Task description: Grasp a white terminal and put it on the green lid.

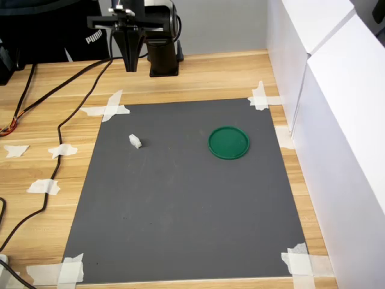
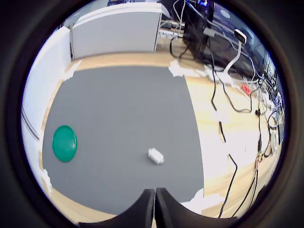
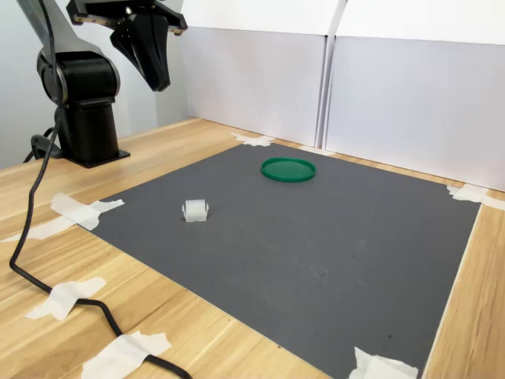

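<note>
Gripper (image 1: pixel 129 67) suspended high above the wooden table (image 1: pixel 198 75), near the arm's black base (image 1: pixel 163 60), at the first exterior view's upper left; fingers pressed together with no gap and nothing between them, as the wrist view (image 2: pixel 155 204) confirms. In the second exterior view the gripper (image 3: pixel 158 83) hangs at the upper left, well apart from the mat. Black cables (image 1: pixel 60 120) trail across the wood on the first exterior view's left, among scraps of white tape (image 1: pixel 108 108). White terminal (image 1: pixel 135 141) lying on the dark grey mat (image 1: pixel 180 205), in its left half in both exterior views (image 3: pixel 195 210), untouched. Green lid (image 1: pixel 228 142) lying flat on the same mat, to the right of the terminal in both exterior views (image 3: pixel 288 169), well apart from it and bare on top. White panels (image 1: pixel 337 120) standing along the first exterior view's right edge.
</note>
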`<state>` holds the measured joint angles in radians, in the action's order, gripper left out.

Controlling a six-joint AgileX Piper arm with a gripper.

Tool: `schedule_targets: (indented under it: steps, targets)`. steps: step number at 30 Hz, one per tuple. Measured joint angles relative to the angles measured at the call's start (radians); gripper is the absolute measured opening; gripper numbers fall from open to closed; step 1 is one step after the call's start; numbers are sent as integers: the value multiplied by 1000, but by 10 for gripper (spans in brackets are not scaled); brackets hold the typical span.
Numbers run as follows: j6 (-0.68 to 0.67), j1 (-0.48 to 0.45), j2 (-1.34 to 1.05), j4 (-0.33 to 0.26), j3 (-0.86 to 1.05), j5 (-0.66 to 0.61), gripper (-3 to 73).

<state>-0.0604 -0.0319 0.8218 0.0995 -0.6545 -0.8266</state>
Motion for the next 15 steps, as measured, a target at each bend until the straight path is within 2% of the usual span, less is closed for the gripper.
schedule_targets:
  steps: [4, 10, 15]
  targets:
    - [-36, 0, 33, 8, -5, -45, -16]
    - [-137, 0, 46, 11, -14, -49, -16]
    - [-261, 0, 123, 6, -48, -132, -16]
